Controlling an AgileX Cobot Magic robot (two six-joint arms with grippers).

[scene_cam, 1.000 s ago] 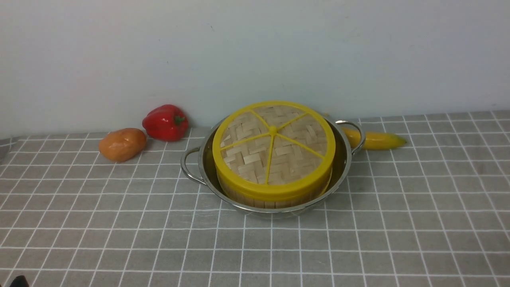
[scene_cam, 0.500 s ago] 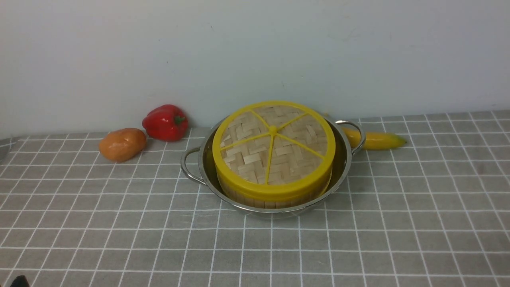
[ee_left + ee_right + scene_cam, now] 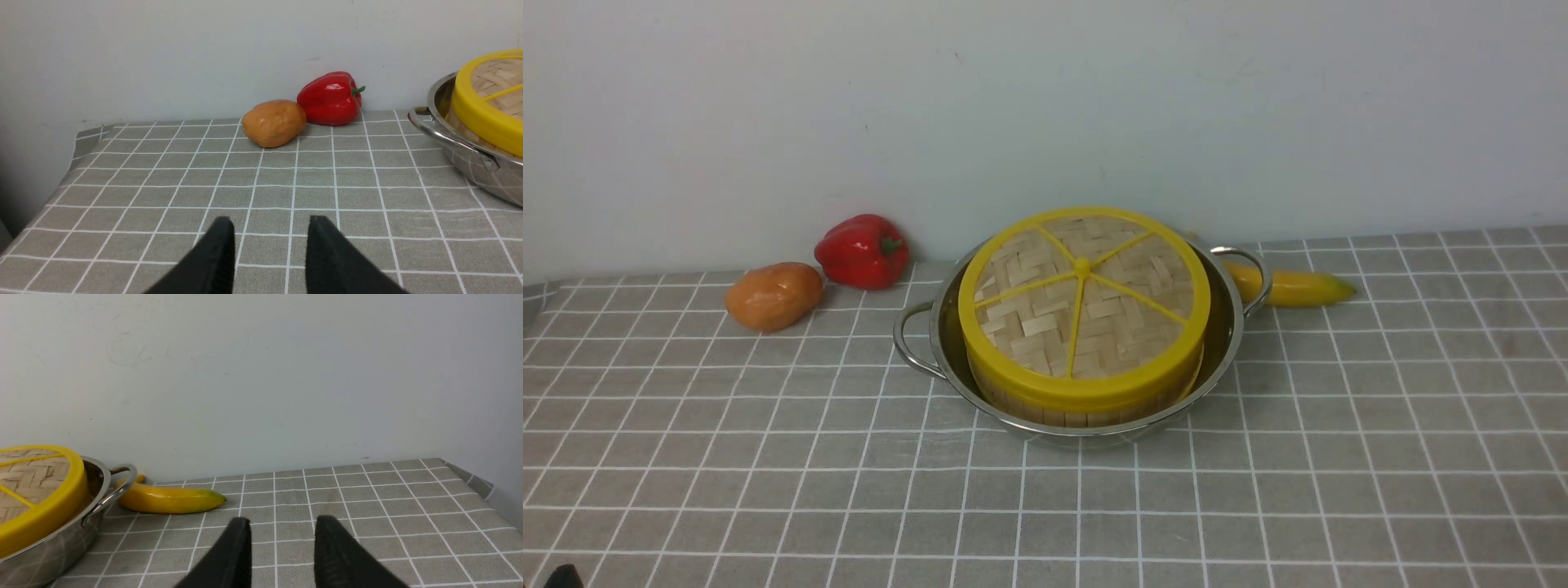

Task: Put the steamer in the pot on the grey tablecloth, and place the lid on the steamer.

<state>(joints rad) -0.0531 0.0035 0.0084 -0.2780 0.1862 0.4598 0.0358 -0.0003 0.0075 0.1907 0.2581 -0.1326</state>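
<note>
Can see the steamer (image 3: 1045,415) sitting in the shiny pot (image 3: 949,347), with the lid (image 3: 1045,327) on top of the steamer. Can see the pot on the grey tablecloth (image 3: 768,408), near the wall (image 3: 1045,106). Can spot a red bell pepper (image 3: 862,251) and an orange-brown potato (image 3: 774,296) side by side, left of the pot, and a yellow banana (image 3: 1298,288) partly behind the right handle (image 3: 1262,282). Can see the left gripper (image 3: 271,224) open, holding nothing. Can see the right gripper (image 3: 284,522) open and holding nothing, too.
</note>
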